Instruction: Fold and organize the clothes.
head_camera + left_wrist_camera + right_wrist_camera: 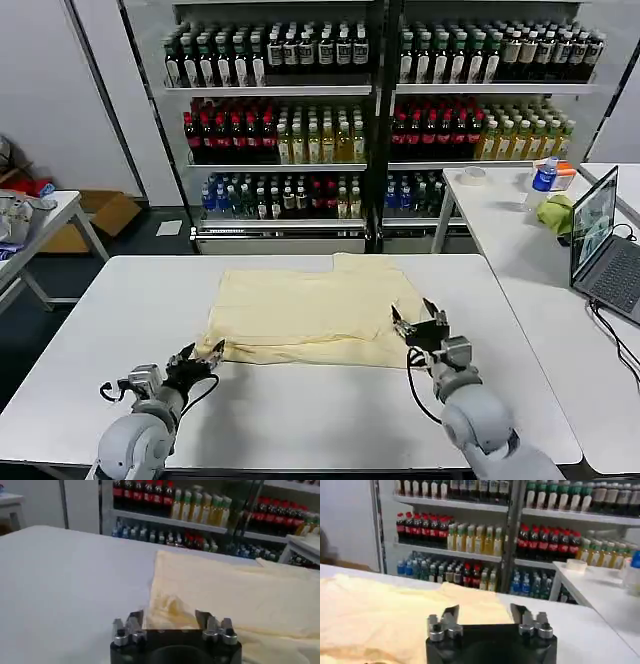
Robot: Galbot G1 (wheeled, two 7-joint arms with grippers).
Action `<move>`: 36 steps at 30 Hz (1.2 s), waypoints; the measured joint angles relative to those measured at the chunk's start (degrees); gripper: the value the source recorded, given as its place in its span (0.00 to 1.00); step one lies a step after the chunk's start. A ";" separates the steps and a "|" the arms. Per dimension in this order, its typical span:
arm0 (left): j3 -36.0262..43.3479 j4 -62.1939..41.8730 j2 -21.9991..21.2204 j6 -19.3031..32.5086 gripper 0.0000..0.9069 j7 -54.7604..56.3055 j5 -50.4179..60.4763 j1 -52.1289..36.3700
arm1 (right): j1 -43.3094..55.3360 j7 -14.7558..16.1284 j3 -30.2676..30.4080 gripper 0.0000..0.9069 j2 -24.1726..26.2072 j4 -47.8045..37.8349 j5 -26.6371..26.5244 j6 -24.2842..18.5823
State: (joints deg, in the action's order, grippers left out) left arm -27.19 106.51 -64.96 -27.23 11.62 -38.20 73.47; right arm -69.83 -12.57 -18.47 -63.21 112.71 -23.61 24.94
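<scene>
The clothes are one pale cream-yellow garment (310, 305), lying folded into a flat rectangle in the middle of the white table (300, 420). My left gripper (203, 352) is low at its near-left corner, open. In the left wrist view a bunched bit of the garment (225, 590) corner sits between the spread fingers of the left gripper (170, 617). My right gripper (420, 322) hovers over the near-right edge, open. In the right wrist view the garment (380, 610) lies mostly to the left of the right gripper (487, 612).
A drinks shelf (375, 120) stands behind the table. A side table (510, 230) on the right holds a laptop (600, 245), a small green cloth (556, 213), a blue bottle (544, 177) and a tape roll (472, 176). Another table (30, 230) is at far left.
</scene>
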 measured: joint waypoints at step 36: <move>0.63 -3.14 0.60 2.07 0.01 0.15 -0.24 -0.85 | -7.39 -1.01 -2.36 0.00 -2.88 -0.90 -7.83 2.68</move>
State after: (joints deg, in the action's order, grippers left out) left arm -26.56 103.38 -64.36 -25.16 11.77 -38.45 72.62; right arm -77.22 -13.57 -20.83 -66.10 111.80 -31.44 27.62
